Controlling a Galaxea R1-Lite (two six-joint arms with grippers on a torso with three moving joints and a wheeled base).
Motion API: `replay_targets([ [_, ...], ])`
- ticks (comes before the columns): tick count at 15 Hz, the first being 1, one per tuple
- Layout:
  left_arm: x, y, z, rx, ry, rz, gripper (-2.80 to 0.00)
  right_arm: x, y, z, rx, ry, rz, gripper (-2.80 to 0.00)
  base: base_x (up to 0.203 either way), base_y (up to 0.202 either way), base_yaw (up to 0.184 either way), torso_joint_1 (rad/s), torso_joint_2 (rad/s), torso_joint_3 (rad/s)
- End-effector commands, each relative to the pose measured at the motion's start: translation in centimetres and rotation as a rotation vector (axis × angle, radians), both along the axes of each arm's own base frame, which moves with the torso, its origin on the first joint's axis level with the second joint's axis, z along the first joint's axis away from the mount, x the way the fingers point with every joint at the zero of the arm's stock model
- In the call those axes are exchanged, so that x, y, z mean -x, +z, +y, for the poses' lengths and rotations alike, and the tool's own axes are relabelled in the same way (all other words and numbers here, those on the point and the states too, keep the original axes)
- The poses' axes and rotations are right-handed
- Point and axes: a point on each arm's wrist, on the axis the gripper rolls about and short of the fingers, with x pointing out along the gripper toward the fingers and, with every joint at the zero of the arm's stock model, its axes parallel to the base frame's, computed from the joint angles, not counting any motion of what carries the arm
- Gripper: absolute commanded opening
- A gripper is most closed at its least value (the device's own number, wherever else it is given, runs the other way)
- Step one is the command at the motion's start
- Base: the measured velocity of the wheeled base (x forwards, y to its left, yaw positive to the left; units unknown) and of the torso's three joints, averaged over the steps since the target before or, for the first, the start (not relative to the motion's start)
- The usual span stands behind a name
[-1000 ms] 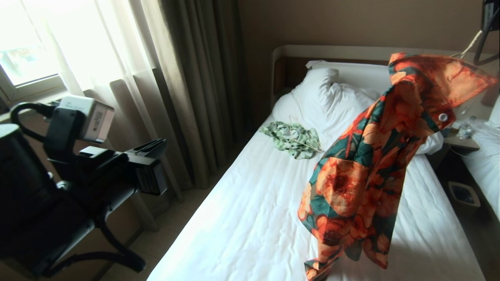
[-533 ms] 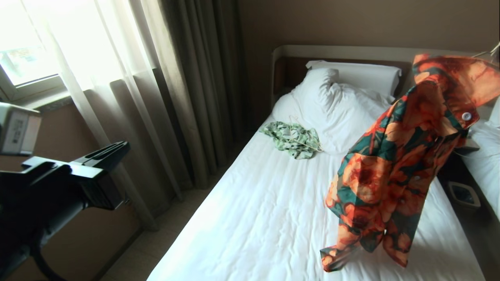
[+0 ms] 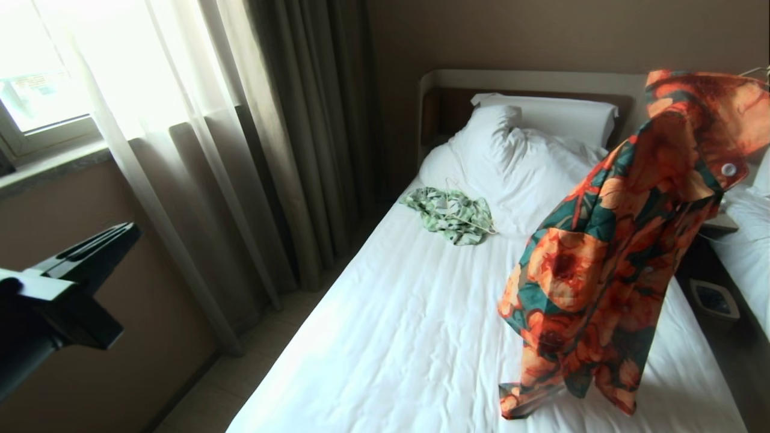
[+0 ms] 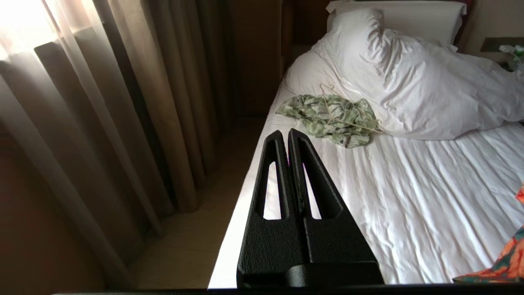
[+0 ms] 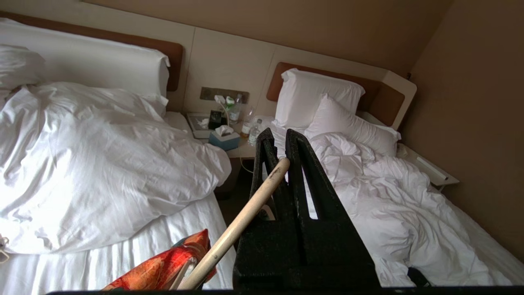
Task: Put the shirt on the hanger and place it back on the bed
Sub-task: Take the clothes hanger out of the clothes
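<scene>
The orange-flowered shirt [image 3: 601, 258] hangs in the air over the right side of the bed [image 3: 409, 325], its hem just above the sheet. Only a thin bit of the cream hanger [image 3: 759, 71] shows at the shirt's top. In the right wrist view my right gripper [image 5: 280, 135] is shut on the hanger [image 5: 241, 223], with the shirt's shoulder [image 5: 163, 264] below it. My left gripper [image 3: 129, 231] is at the far left beside the bed, shut and empty. In its own view the left gripper [image 4: 285, 133] points along the bed's edge.
A pale green-and-white shirt [image 3: 451, 213] with its own thin hanger lies near the bunched duvet [image 3: 511, 162]. Curtains [image 3: 283, 132] hang along the left. A nightstand [image 5: 223, 137] with tissues and bottles, a bin [image 3: 714, 300] and a second bed [image 5: 389, 192] stand to the right.
My left arm has drawn back to the left, mostly out of the head view. The hanging shirt has swung to the right and risen slightly.
</scene>
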Motion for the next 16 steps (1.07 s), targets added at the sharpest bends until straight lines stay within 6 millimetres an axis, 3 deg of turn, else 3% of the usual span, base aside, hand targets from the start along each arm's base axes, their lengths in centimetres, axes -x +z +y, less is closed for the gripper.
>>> replay_targets([
  [1,0.7,0.0,0.8,0.015,0.038,-0.025,-2.8,0.3,0.3,0.1,0.002,0.0,-0.01,-2.8,0.0,0.0,0.0,0.0,0.0,0.0],
  [16,2.8,-2.3,3.5,0.024,0.215,-0.045,-2.8,1.5,2.2,0.4,0.011,0.008,-0.194,-2.8,0.0,0.0,0.0,0.0,0.0,0.0],
])
